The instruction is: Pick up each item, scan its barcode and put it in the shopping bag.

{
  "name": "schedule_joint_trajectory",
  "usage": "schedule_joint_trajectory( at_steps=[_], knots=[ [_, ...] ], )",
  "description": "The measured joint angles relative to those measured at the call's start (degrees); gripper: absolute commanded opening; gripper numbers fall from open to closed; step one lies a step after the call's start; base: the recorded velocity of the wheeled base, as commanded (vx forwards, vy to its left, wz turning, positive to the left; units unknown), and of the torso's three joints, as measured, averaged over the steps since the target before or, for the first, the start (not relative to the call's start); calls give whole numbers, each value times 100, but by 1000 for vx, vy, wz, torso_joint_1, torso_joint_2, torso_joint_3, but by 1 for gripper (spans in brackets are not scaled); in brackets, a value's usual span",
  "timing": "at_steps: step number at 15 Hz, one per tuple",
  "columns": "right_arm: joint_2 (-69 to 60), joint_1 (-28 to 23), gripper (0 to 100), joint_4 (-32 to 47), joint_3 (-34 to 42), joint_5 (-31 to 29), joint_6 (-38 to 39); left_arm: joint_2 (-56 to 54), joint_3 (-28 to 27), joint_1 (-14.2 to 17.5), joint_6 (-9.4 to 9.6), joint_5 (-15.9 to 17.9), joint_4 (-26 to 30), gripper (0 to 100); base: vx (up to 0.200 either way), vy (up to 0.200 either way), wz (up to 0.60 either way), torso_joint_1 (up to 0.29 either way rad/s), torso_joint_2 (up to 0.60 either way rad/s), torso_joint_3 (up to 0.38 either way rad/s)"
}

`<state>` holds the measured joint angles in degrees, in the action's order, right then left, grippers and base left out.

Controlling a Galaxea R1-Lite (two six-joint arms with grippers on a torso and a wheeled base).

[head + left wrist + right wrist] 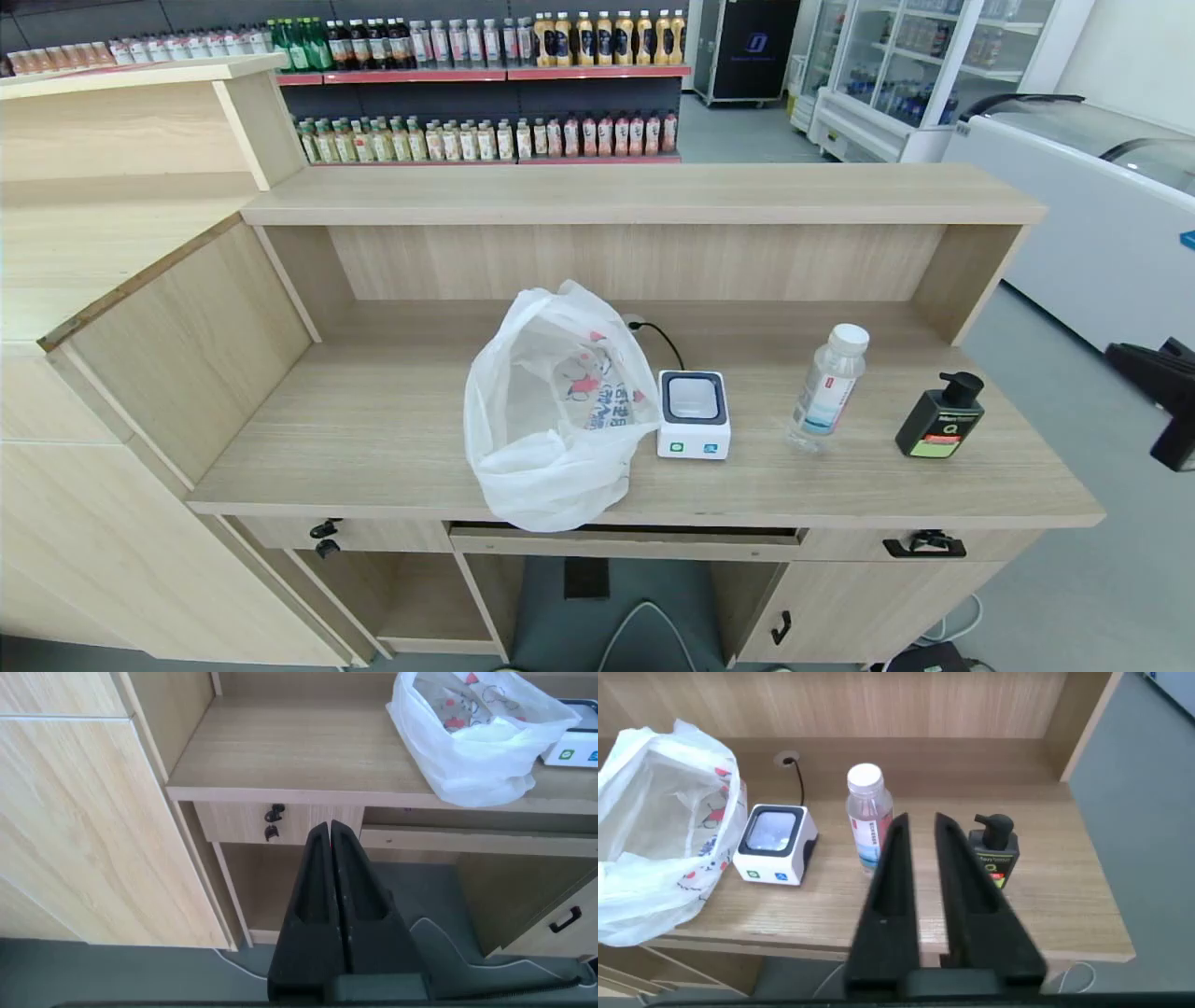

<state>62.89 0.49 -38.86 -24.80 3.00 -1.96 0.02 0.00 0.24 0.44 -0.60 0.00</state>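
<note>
- While both items are standing untouched on the surface (373,439), I am judging that nothing has been scanned yet.
- The shopping bag (551,420) is sitting left of centre with its mouth gaping upward, ready for a drop from above.
- The scanner (693,415) is resting just right of the bag, window facing up, so an item is crossing it on the way over.
- The water bottle (827,387) is standing upright right of the scanner, and the pump bottle (941,420) is standing farther right, apart from it.
- I am holding my right gripper (920,821) empty with its fingers apart, off the near right of the surface and facing both bottles, probably for the first pick.
- I am holding my left gripper (331,826) low, below the near left edge, fingers pressed together and empty, out of the way.
</note>
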Motion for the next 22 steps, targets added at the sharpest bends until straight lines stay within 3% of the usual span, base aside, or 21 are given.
schedule_joint_trajectory(
  at_steps=[9, 15, 22],
  knots=[
    [2914, -712, 100, -2037, -54, 644, -797, 0, 0, -2, 0, 0, 0, 0, 0, 0, 0, 0, 0, 0],
    [4450, -495, 100, -3657, -117, 677, -1013, 0, 0, 2, 0, 0, 0, 0, 0, 0, 0, 0, 0, 0],
    [5652, 28, 100, -3780, -1081, 652, -1057, 0, 0, -2, 0, 0, 0, 0, 0, 0, 0, 0, 0, 0]
  ],
)
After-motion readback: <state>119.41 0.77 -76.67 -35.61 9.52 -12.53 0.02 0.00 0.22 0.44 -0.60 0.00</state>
